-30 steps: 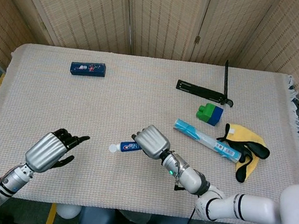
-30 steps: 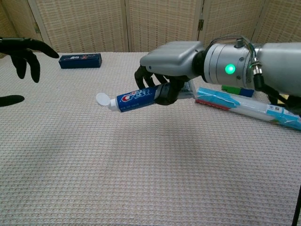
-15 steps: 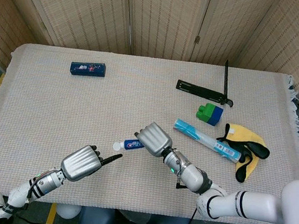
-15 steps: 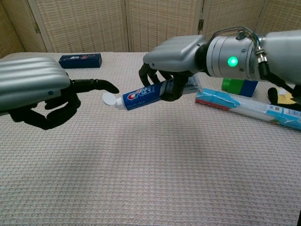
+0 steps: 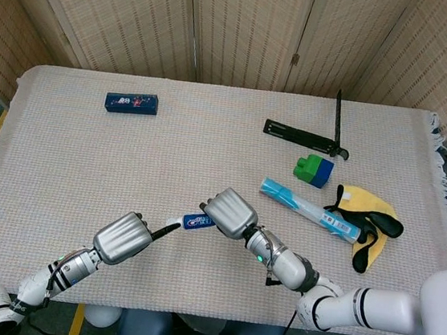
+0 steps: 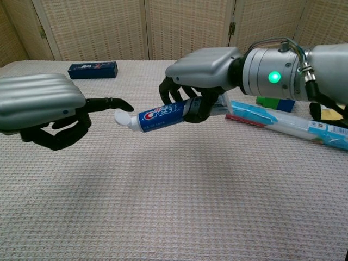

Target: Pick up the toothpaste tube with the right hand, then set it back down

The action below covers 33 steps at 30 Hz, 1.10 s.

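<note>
My right hand [image 5: 227, 212] [image 6: 202, 76] grips the blue Crest toothpaste tube [image 5: 199, 222] [image 6: 163, 115] by its rear part and holds it above the woven cloth, white cap [image 6: 120, 117] pointing left and slightly down. My left hand [image 5: 123, 237] [image 6: 46, 103] hovers just left of the cap. One of its fingers [image 6: 111, 102] reaches out to the cap's top, while the others are curled under the palm with nothing in them. Whether that fingertip touches the cap I cannot tell.
A boxed toothbrush [image 5: 307, 209] [image 6: 283, 125] lies right of my right hand, beside a yellow and black glove [image 5: 367, 220]. A green and blue block [image 5: 313, 170], a black stand [image 5: 304, 133] and a dark blue box [image 5: 131, 103] [image 6: 92, 70] lie farther back.
My left hand swung in from the far left and curled most fingers, one fingertip now at the cap. The right hand has kept its grip.
</note>
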{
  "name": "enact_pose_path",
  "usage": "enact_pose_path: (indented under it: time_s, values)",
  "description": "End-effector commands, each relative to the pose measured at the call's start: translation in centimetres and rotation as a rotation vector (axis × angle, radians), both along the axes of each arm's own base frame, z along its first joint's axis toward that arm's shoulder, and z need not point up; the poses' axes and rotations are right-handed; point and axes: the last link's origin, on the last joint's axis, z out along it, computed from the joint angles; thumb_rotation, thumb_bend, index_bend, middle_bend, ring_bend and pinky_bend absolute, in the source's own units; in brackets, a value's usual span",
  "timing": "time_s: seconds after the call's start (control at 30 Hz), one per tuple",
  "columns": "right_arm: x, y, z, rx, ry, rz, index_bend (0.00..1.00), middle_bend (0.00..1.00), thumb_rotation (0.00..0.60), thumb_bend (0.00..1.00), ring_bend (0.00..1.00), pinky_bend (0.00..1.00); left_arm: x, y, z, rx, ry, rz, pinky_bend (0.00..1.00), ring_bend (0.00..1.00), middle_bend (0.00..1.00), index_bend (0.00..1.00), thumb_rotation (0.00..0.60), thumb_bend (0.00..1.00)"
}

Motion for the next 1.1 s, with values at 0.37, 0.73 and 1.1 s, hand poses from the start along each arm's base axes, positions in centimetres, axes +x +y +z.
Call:
enact_pose_path:
  time_s: [0.37,0.73,1.1]
  values:
    - [-0.3,-0.5,2.1,0.009,-0.117,-0.025,0.79,0.66,0.600,0.61,0.73,0.60,-1.8,0.0,0.0,0.048,-0.006,0.053,0.71,0.75,0.83,0.14,0.600,0.76]
    - [-2.2,-0.8,2.8,0.027,-0.267,-0.111,0.79,0.66,0.600,0.61,0.73,0.60,-1.2,0.2,0.6,0.033,-0.147,0.153,0.52,0.68,0.77,0.15,0.600,0.76]
    - [-6.0,-0.3,1.5,0.081,-0.455,-0.242,0.79,0.66,0.600,0.61,0.72,0.60,-1.1,2.0,3.9,-0.045,-0.681,0.386,0.19,0.20,0.27,0.17,0.586,0.31]
